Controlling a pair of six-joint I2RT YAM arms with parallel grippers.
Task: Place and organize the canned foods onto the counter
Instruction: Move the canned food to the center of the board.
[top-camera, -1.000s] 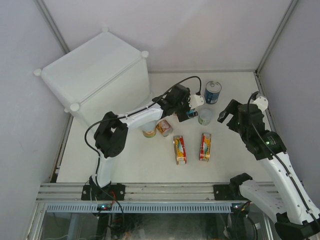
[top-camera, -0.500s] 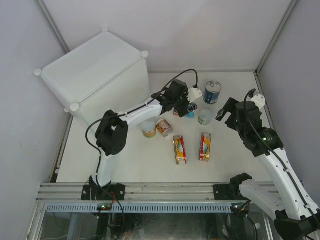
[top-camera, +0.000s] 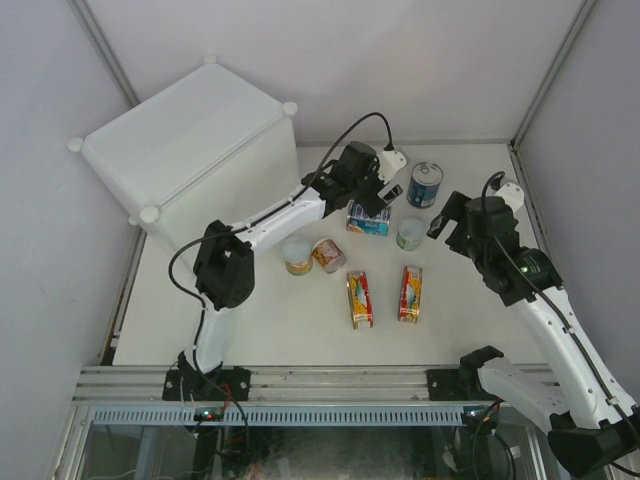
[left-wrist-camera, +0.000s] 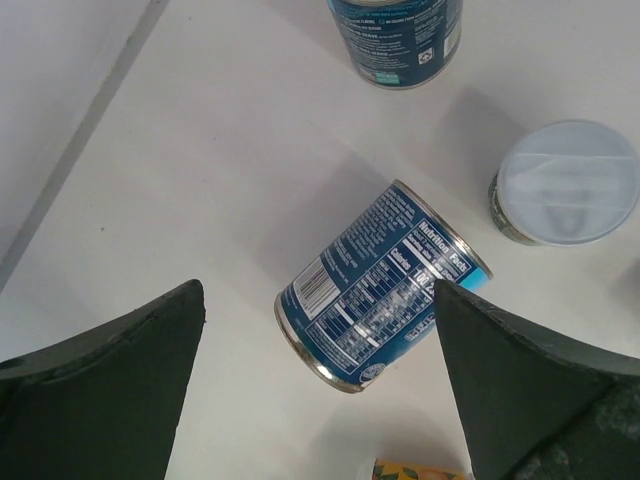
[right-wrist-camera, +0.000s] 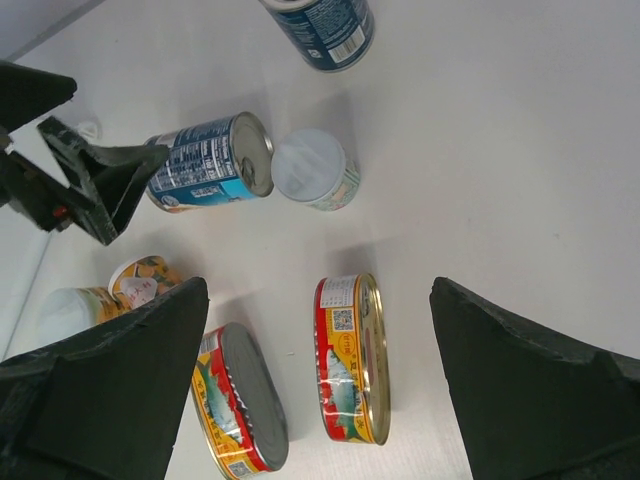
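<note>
A tall blue-labelled can (top-camera: 367, 220) lies on its side on the tabletop, and my open left gripper (top-camera: 380, 197) hovers just above it, apart from it. In the left wrist view this can (left-wrist-camera: 385, 285) sits below the empty gripper (left-wrist-camera: 318, 292). A second blue can (top-camera: 425, 185) stands upright behind it. A short can with a white lid (top-camera: 410, 233) stands beside my open, empty right gripper (top-camera: 452, 225). Two short cans (top-camera: 298, 256) (top-camera: 328, 255) and two oval red-and-yellow tins (top-camera: 359, 298) (top-camera: 410, 292) lie nearer. The white counter box (top-camera: 190, 150) stands at the far left with nothing on top.
The right wrist view looks down on one oval tin (right-wrist-camera: 350, 360), the other oval tin (right-wrist-camera: 240, 400) and the left arm's fingers (right-wrist-camera: 90, 180). Grey walls close off the back and both sides. A metal rail (top-camera: 320, 385) runs along the near edge.
My left gripper has drawn back from over the blue can, which now shows fully on its side. My right gripper has moved slightly left towards the white-lidded can.
</note>
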